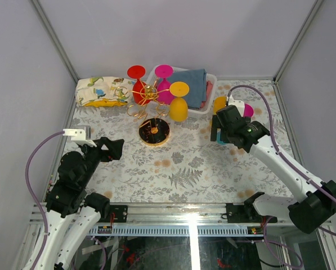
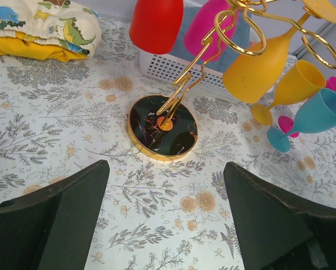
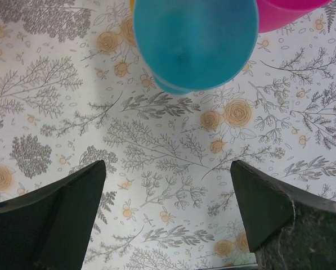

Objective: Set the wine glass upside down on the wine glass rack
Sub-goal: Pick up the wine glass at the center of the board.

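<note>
Floral tablecloth [image 1: 184, 163] carries the teal wine glass [image 3: 196, 42], likely light, stiff, slick plastic best pinched at its stem, at three o'clock of the spread, empty right gripper [image 3: 166, 169]; the left gripper [image 2: 166, 169] likewise gapes empty.

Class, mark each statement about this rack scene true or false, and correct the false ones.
1. A red glass, a magenta glass and a yellow glass hang upside down on the wine glass rack. True.
2. The right gripper is shut on the teal glass. False: its jaws are open and the glass sits ahead of them, ungripped.
3. The left gripper is open and empty. True.
4. The rack's base is white. False: it is dark with a gold rim.
5. A blue cloth lies in the white basket. True.
</note>
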